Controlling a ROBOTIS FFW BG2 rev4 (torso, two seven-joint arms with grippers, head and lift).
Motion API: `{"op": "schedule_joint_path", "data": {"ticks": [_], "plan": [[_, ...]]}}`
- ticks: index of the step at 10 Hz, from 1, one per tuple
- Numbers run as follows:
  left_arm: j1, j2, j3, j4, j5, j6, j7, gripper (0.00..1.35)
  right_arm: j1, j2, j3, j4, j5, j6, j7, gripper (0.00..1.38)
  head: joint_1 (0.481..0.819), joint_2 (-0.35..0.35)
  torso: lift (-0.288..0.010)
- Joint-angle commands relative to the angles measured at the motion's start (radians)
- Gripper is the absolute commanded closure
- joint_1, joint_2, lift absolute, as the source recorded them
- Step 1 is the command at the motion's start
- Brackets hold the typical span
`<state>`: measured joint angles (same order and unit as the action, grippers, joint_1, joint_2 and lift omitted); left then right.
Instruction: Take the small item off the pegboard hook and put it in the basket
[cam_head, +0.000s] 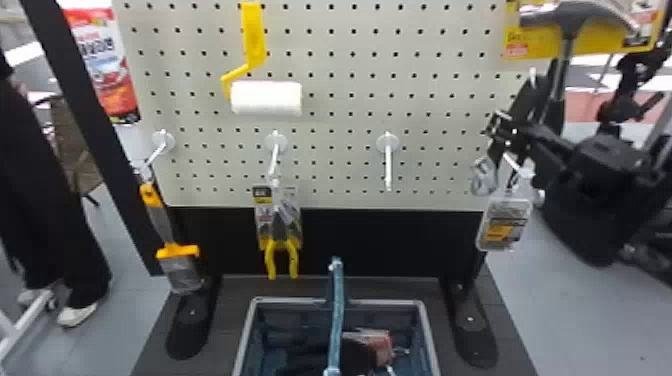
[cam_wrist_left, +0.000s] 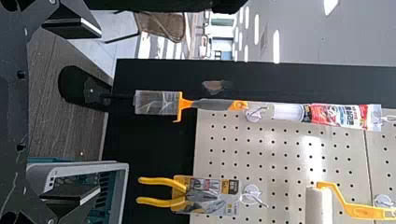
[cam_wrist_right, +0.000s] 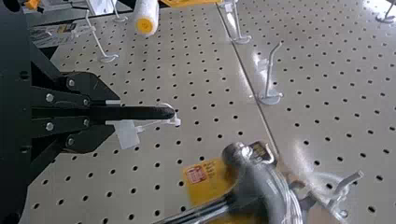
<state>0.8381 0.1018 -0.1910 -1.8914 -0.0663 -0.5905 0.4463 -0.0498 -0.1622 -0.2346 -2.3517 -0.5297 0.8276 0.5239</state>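
At the right edge of the pegboard, my right gripper (cam_head: 504, 131) is closed. A silver clip (cam_head: 484, 176) hangs just below that gripper. Beside it, a small clear package (cam_head: 505, 225) hangs from the lower right hook. In the right wrist view, the gripper's closed tip overlaps the hook's base; whether it touches the hook I cannot tell. The basket (cam_head: 245, 335) stands low in front. In the left wrist view, my left gripper (cam_wrist_left: 91, 112) is wide open and empty.
Pliers (cam_head: 280, 235), a yellow-collared scraper (cam_head: 175, 257) and a paint roller (cam_head: 266, 97) hang on the board. A hammer (cam_head: 570, 20) hangs above the right gripper. An empty hook (cam_head: 388, 167) projects between pliers and gripper. The basket's blue handle (cam_head: 337, 310) stands upright.
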Motion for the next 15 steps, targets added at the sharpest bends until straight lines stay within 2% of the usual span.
{"op": "schedule_joint_path", "data": {"ticks": [1,2,6,9,10,12,15], "plan": [[0.0,-0.001,0.001,0.003,0.0,0.0,-0.001,0.14,0.053,0.026,0.001,0.051,-0.018,-0.054,-0.007,1.22,0.549,0.0,-0.1],[-0.002,-0.001,-0.001,0.005,0.0,0.0,-0.006,0.14,0.059,0.044,0.001,0.095,-0.019,-0.064,-0.007,1.22,0.549,0.0,-0.1],[-0.011,-0.001,-0.001,0.022,0.008,-0.009,-0.014,0.14,0.102,0.046,0.049,0.139,-0.012,-0.104,-0.007,1.22,0.549,0.0,-0.1],[-0.017,-0.001,-0.002,0.027,0.011,-0.011,-0.021,0.14,0.113,0.05,0.103,0.23,-0.023,-0.14,0.01,1.22,0.549,0.0,-0.1],[-0.017,-0.001,-0.004,0.03,0.013,-0.011,-0.023,0.14,0.126,0.055,0.115,0.272,-0.036,-0.176,0.01,1.22,0.549,0.0,-0.1],[-0.015,-0.001,-0.004,0.03,0.014,-0.011,-0.023,0.14,0.156,0.082,0.117,0.328,-0.032,-0.235,0.008,1.22,0.549,0.0,-0.1],[-0.017,-0.002,-0.005,0.035,0.016,-0.011,-0.023,0.14,0.177,0.085,0.126,0.399,-0.027,-0.274,0.007,1.22,0.549,0.0,-0.1]]}}
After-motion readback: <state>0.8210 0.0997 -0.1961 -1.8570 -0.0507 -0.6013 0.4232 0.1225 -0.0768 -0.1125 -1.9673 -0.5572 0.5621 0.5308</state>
